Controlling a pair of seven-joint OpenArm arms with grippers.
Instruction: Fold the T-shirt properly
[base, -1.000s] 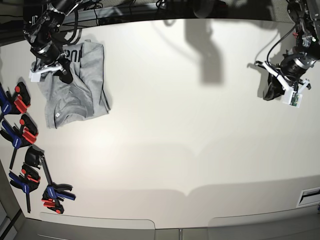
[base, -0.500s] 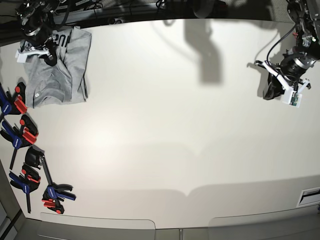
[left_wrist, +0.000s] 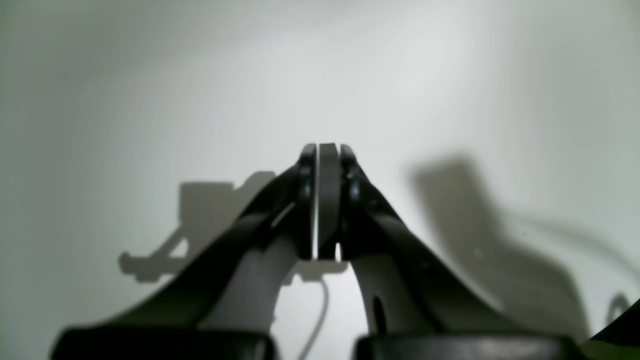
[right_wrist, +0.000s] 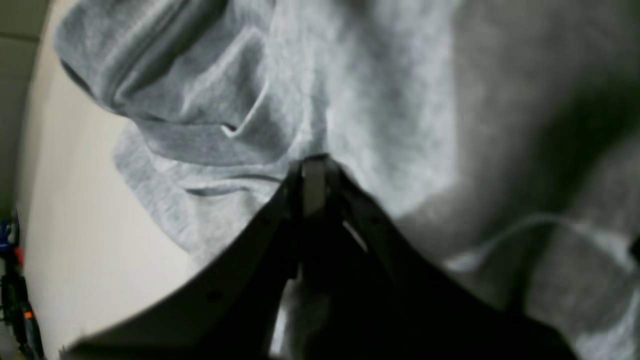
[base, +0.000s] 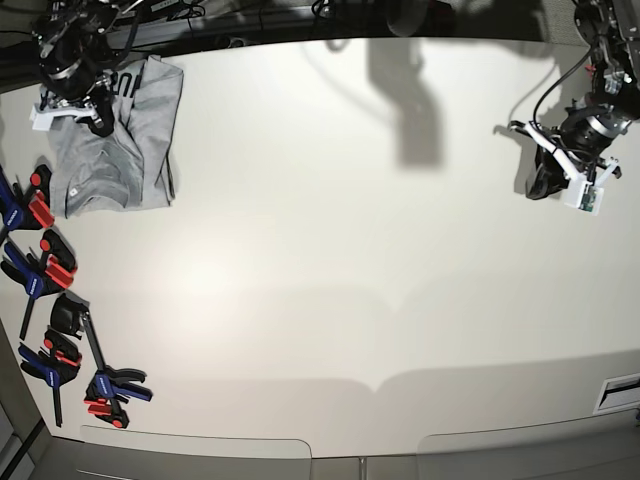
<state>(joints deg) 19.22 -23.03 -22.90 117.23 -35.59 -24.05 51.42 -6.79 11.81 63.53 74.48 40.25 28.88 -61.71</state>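
While the T-shirt (base: 120, 140) lies folded at the table's (base: 330, 260) 10 o'clock corner, the right gripper (right_wrist: 312, 175) rises empty above it; the left gripper (left_wrist: 325, 200), closed and empty, hovers at 2 o'clock.

Base view looks down over the whole table (base: 330, 250); wrist views sit close above it.
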